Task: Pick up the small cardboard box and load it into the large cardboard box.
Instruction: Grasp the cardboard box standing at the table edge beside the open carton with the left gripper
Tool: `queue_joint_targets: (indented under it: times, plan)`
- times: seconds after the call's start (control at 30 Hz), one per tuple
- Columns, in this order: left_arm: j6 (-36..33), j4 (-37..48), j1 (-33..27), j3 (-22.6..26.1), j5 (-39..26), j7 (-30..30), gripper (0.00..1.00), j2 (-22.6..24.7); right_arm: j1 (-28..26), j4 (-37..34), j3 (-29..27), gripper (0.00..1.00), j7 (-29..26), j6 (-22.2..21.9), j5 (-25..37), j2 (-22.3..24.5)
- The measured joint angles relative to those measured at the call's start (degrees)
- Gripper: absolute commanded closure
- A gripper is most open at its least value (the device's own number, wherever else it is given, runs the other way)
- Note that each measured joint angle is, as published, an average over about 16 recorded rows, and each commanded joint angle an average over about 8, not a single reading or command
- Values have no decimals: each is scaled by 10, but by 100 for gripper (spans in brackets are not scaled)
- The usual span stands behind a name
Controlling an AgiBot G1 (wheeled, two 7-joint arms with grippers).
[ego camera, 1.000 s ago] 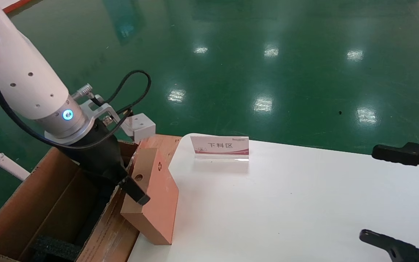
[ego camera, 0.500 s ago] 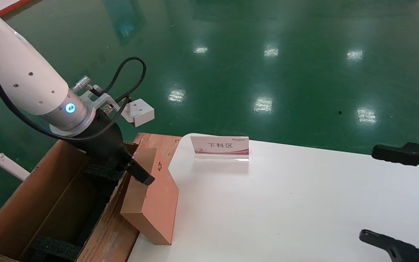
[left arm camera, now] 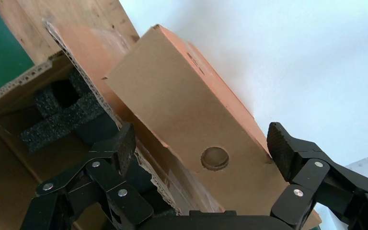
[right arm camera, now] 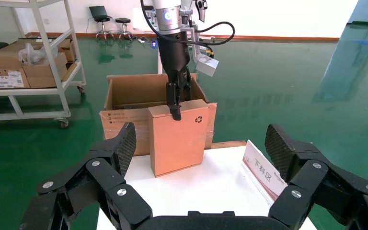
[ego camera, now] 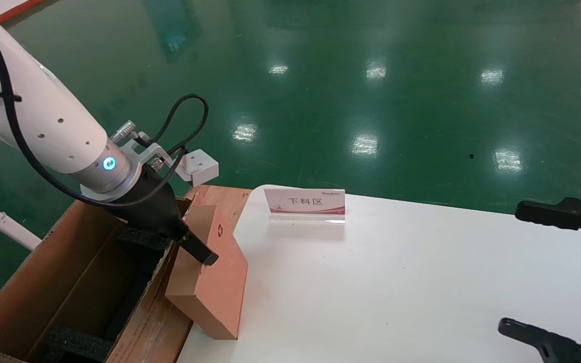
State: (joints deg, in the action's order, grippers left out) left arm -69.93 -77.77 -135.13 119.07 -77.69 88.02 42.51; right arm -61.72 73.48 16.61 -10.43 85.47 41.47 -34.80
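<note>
The small cardboard box (ego camera: 217,282) stands tilted on the white table's left edge and leans against a flap of the large cardboard box (ego camera: 68,272). My left gripper (ego camera: 189,242) is open at the small box's top. One finger (ego camera: 204,256) lies on its pinkish front face, and the other is on the far side of the flap. In the left wrist view the small box's tan edge with its round hole (left arm camera: 214,158) lies between the wide jaws. My right gripper (ego camera: 522,272) is open and empty at the table's right side.
A white sign with red print (ego camera: 304,204) stands at the table's (ego camera: 396,282) back edge. Black foam (ego camera: 76,343) sits inside the carton. Green floor surrounds the table. A shelf rack with boxes (right arm camera: 28,57) stands beyond the carton.
My left gripper has come down a little at the small box's top and shifted slightly right. The small box has stayed leaning in place. The right arm has not moved.
</note>
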Motion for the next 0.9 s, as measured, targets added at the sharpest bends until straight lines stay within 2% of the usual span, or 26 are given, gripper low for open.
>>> queue_joint_targets:
  times: [0.4,0.43,0.57,0.67,0.7,0.83,0.9]
  plan:
    - [6,1,23,7,0,-2,0,5,0,0,0,0,0,0,0,0]
    - [6,1,24,8,0,-2,6,5,0,0,0,0,0,0,0,0]
    - [5,1,25,8,0,-3,56,6,0,0,0,0,0,0,0,0]
    - [5,1,25,9,0,-3,94,6,0,0,0,35,0,0,0,0]
    - [5,1,25,9,0,-3,100,6,0,0,0,47,0,0,0,0]
    - [5,1,25,9,0,-3,100,6,0,0,0,97,0,0,0,0]
    - [5,1,24,9,0,-3,100,6,0,0,0,100,0,0,0,0]
